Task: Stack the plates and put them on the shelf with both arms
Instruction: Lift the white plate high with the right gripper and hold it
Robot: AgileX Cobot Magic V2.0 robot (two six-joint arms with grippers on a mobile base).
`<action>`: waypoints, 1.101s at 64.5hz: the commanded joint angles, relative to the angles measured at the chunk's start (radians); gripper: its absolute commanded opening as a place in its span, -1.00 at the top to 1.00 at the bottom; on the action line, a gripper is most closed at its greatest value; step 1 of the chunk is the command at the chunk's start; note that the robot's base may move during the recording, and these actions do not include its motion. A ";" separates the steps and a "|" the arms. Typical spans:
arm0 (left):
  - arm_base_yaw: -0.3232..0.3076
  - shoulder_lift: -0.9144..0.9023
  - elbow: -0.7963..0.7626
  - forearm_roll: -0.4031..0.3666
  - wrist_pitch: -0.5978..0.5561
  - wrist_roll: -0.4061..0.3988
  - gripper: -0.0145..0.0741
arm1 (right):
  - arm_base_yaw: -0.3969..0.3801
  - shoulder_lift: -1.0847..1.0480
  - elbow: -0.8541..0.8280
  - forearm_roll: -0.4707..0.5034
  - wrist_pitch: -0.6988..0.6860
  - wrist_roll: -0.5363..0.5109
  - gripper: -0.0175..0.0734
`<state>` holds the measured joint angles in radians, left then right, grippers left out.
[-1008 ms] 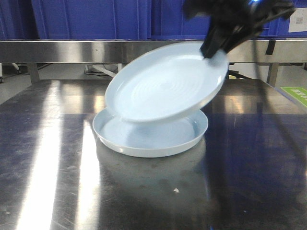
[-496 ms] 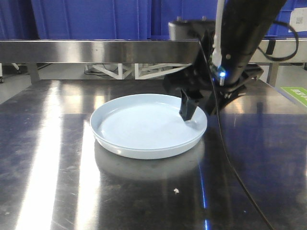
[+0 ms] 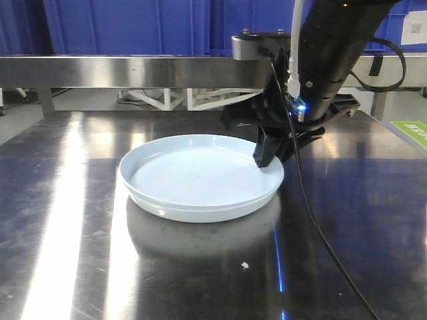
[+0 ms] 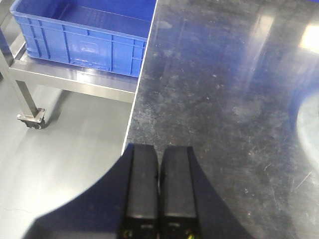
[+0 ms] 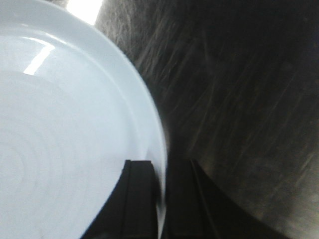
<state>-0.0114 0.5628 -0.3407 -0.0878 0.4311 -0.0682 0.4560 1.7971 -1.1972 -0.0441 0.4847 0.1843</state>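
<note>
Two pale blue-white plates lie stacked flat on the steel table (image 3: pixel 60 240). The upper plate (image 3: pixel 197 175) sits in the lower plate (image 3: pixel 200 215), of which only the rim shows. My right gripper (image 3: pixel 267 159) comes down at the stack's right side and is shut on the upper plate's rim. In the right wrist view the rim of the plate (image 5: pixel 65 124) runs between the right gripper's (image 5: pixel 160 167) fingers. My left gripper (image 4: pixel 159 149) is shut and empty above the table's left edge. A pale edge of a plate (image 4: pixel 311 124) shows far to its right.
A steel shelf rail (image 3: pixel 133 70) runs behind the table, with blue crates (image 3: pixel 127 27) above it. A blue crate (image 4: pixel 84 35) sits on a low wheeled steel rack beside the table's left edge. A green sign (image 3: pixel 410 130) lies at the far right.
The upper plate was tilted and held up a second ago. It now lies flat in the lower plate. The right gripper came down with it, and the stack shifted slightly left.
</note>
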 commanded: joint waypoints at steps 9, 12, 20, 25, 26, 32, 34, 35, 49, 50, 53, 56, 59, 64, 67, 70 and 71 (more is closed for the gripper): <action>-0.004 0.001 -0.029 -0.007 -0.068 -0.007 0.48 | -0.007 -0.195 -0.031 -0.018 -0.111 -0.016 0.55; -0.004 0.001 -0.029 -0.007 -0.068 -0.007 0.48 | -0.018 -0.236 -0.025 -0.018 -0.129 -0.016 0.55; -0.004 0.001 -0.029 -0.009 -0.068 -0.007 0.48 | -0.062 -0.359 0.014 -0.018 -0.164 -0.016 0.55; -0.004 0.001 -0.029 -0.009 -0.068 -0.007 0.48 | -0.102 -0.435 0.052 -0.018 -0.178 -0.016 0.55; -0.004 0.001 -0.029 -0.009 -0.068 -0.007 0.48 | -0.112 -0.451 0.062 -0.018 -0.182 -0.016 0.55; -0.004 0.001 -0.029 -0.009 -0.068 -0.007 0.48 | -0.172 -0.549 0.125 -0.018 -0.191 -0.016 0.55; -0.004 0.001 -0.029 -0.009 -0.068 -0.007 0.48 | -0.197 -0.582 0.147 -0.018 -0.191 -0.016 0.55; -0.004 0.001 -0.029 -0.009 -0.068 -0.007 0.48 | -0.202 -0.599 0.159 -0.018 -0.191 -0.016 0.55; -0.004 0.001 -0.029 -0.009 -0.068 -0.007 0.48 | -0.332 -0.877 0.364 -0.018 -0.189 -0.016 0.55; -0.004 0.001 -0.029 -0.009 -0.068 -0.007 0.48 | -0.340 -0.896 0.379 -0.018 -0.187 -0.016 0.55; -0.004 0.001 -0.029 -0.009 -0.068 -0.007 0.48 | -0.360 -0.955 0.416 -0.018 -0.185 -0.016 0.55; -0.004 0.001 -0.029 -0.009 -0.068 -0.007 0.48 | -0.382 -1.020 0.474 -0.018 -0.181 -0.016 0.55; -0.004 0.001 -0.029 -0.009 -0.068 -0.007 0.48 | -0.400 -1.070 0.507 -0.018 -0.173 -0.016 0.55; -0.004 0.001 -0.029 -0.009 -0.068 -0.007 0.48 | -0.431 -1.175 0.574 -0.018 -0.152 -0.016 0.55; -0.004 0.001 -0.029 -0.009 -0.068 -0.007 0.48 | -0.447 -1.234 0.604 -0.018 -0.142 -0.016 0.55; -0.004 0.001 -0.029 -0.009 -0.068 -0.007 0.48 | -0.461 -1.277 0.633 -0.018 -0.131 -0.016 0.55; -0.004 0.001 -0.029 -0.009 -0.068 -0.007 0.48 | -0.465 -1.284 0.637 -0.018 -0.130 -0.016 0.55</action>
<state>-0.0114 0.5628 -0.3407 -0.0878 0.4311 -0.0682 0.0165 0.5831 -0.5668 -0.0547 0.4321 0.1729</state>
